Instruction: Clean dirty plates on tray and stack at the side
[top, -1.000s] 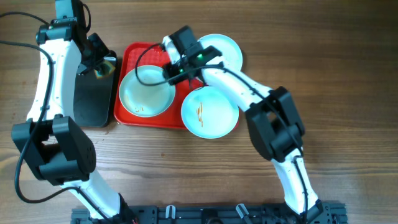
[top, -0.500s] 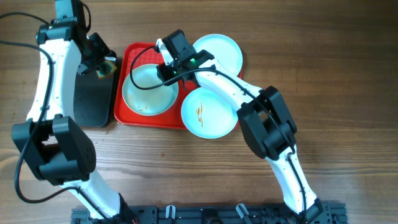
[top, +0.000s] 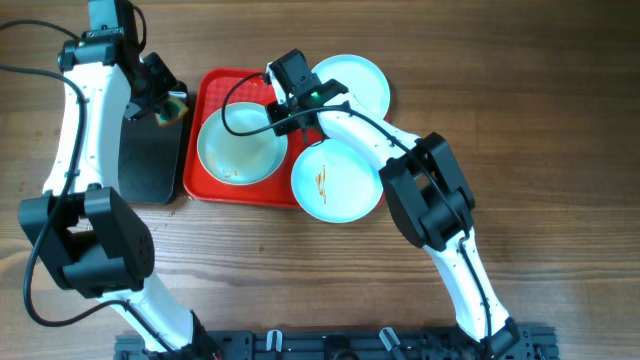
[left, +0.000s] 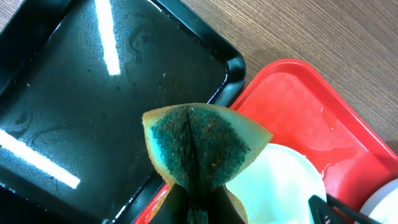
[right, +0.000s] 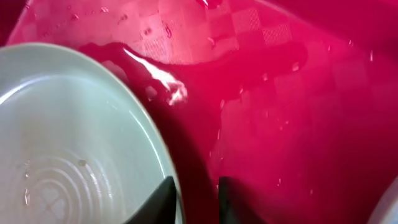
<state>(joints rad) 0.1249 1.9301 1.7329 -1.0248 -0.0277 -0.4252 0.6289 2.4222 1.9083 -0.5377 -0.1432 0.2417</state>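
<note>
The red tray (top: 213, 88) holds one white plate (top: 238, 148) with faint streaks near its lower left. A second plate (top: 338, 180) with orange streaks overlaps the tray's front right corner. A third plate (top: 352, 84) lies at the back right. My right gripper (top: 283, 116) is at the right rim of the left plate. In the right wrist view its fingers (right: 194, 194) straddle that plate's rim (right: 68, 137), closing on it over the red tray (right: 298, 93). My left gripper (top: 166, 102) is shut on a green-and-yellow sponge (left: 202, 146) above the gap between the two trays.
A smaller black tray (top: 145, 160), wet and glossy (left: 74, 93), lies left of the red tray (left: 298, 112). Bare wooden table surrounds both trays. The right arm reaches across the two right-hand plates.
The right gripper swung left to the plate's rim, then came back slightly right, and the left plate shifted a little to the right with it. The left arm and sponge have not moved.
</note>
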